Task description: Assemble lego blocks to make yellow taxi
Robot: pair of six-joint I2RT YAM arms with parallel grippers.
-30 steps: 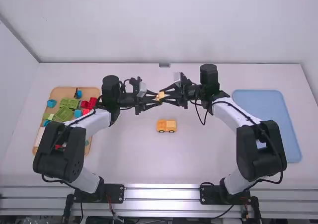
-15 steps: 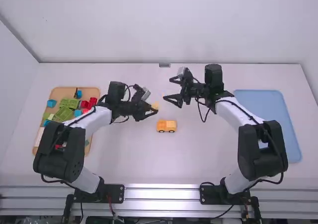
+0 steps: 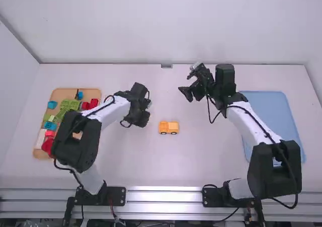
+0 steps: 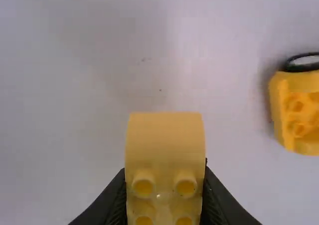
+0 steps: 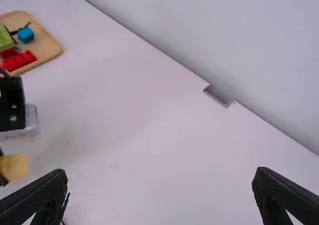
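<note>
Left fingers (image 4: 113, 203) grip yellow block (image 4: 165, 142), right fingers (image 3: 186, 93) spread.

Wheeled yellow base (image 3: 168, 127) stands on table (image 3: 201, 161) near held yellow block (image 4: 165, 145).

no readable text, no numbers, no legible signs

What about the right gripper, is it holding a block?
No, the right gripper has its jaws wide apart with nothing between them.
</note>
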